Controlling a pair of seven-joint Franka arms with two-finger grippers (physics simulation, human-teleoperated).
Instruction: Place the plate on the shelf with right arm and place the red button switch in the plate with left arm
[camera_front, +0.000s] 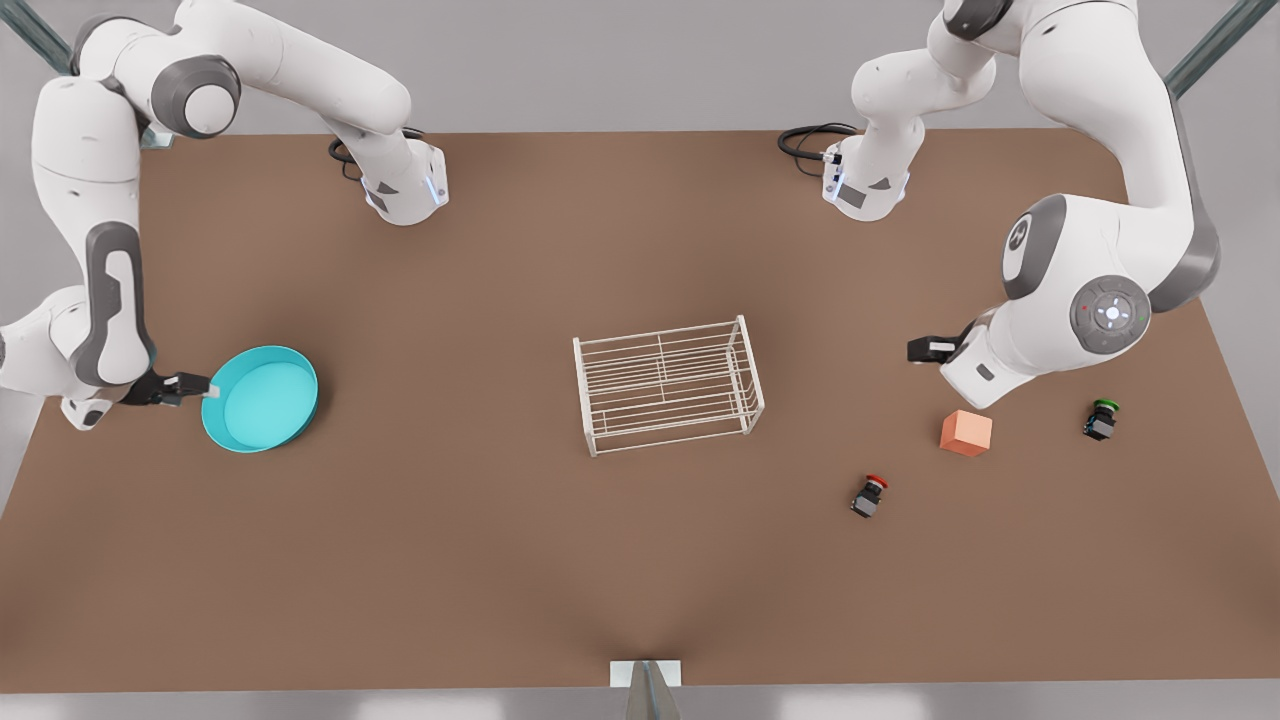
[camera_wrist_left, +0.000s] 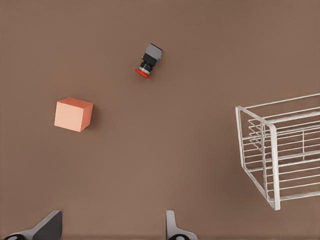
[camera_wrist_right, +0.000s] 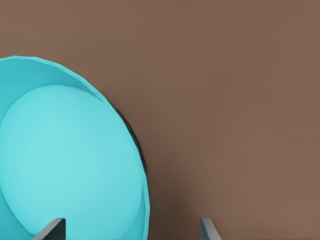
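Nothing is placed yet: the round turquoise plate (camera_front: 262, 400) lies on the brown table (camera_front: 500, 560), far from the white wire shelf (camera_front: 668, 384). The right gripper (camera_front: 198, 388), open, straddles its rim. The left gripper (camera_front: 925, 349) waits open; the red-capped black button switch (camera_front: 870, 496) lies untouched.

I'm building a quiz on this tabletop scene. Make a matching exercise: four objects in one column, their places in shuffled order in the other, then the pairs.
Objects:
1. turquoise plate
2. white wire rack
3. red button switch
4. green button switch

Places, in the front view:
A. middle of the table
B. far right, beyond the orange cube
C. far left, at the right gripper
D. on the table, nearer the camera than the orange cube, right of the rack

Pairs: 1-C, 2-A, 3-D, 4-B
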